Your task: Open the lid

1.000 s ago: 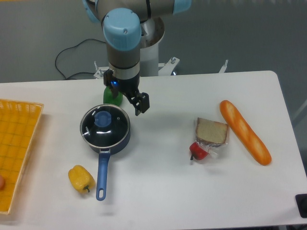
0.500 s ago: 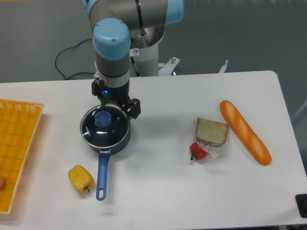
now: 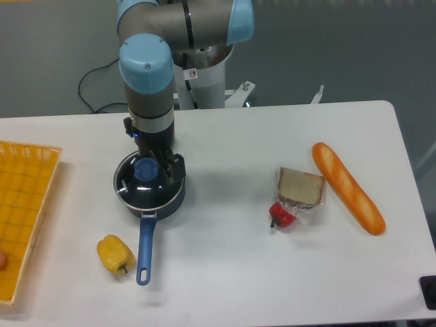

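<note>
Over the blue saucepan (image 3: 151, 197), at the left part of the white surface (image 3: 225, 272), the gripper (image 3: 163, 169) hangs well above the lid (image 3: 139, 187). The lid lies closed on the saucepan, and its blue knob (image 3: 144, 168) shows just to the left of the dark fingers (image 3: 172, 168). The fingers seem to stand to the right of the knob and not around it, but the wrist hides a part of them, so I cannot tell whether they are open or closed.

From here, the main risk is, in my judgement, a wrong alignment. If the arm goes down in this position, one finger may land on the glass or on the top of the knob instead of beside it. This could push the saucepan, whose long handle (image 3: 144, 246) points toward the near edge. A grasp only on the edge of the knob may also slip, and the lid would fall back or tilt when it is lifted. The yellow pepper (image 3: 114, 253) lies near the handle and could be touched if the saucepan turns.

The arm comes from the base behind the surface. Its forearm stands nearly vertical over the back rim of the saucepan, with the light blue joint (image 3: 146, 63) on top and the wrist pointing straight down.
</note>
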Motion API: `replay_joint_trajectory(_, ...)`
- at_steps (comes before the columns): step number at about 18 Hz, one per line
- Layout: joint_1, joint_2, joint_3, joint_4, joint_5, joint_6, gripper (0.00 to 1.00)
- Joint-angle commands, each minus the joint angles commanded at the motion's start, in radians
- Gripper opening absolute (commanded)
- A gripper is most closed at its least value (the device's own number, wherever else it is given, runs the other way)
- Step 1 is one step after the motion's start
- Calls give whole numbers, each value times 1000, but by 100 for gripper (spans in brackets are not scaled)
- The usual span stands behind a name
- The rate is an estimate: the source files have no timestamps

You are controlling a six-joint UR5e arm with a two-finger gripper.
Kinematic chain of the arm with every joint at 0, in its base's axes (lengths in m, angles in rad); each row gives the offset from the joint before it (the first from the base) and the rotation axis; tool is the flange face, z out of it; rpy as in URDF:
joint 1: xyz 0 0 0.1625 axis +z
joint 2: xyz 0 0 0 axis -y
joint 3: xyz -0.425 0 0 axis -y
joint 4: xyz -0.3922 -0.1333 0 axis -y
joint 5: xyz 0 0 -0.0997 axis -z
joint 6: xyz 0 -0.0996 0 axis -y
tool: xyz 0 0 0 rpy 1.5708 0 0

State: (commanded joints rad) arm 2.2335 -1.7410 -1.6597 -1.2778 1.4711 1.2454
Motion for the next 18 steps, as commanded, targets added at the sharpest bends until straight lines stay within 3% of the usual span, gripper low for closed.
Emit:
replay_joint_trajectory(4,-14,-8,-32,6,6,83,100)
replay_joint_trajectory(7,-44,-8,-64,26,75,77,100)
replay_joint_trajectory(12,-51,1,-91,37,75,62,100)
replay_joint_trajectory(16,-84,2,-138,149,78,-16,100)
replay_joint_trajectory(18,-89,2,-149,169,80,-24,100)
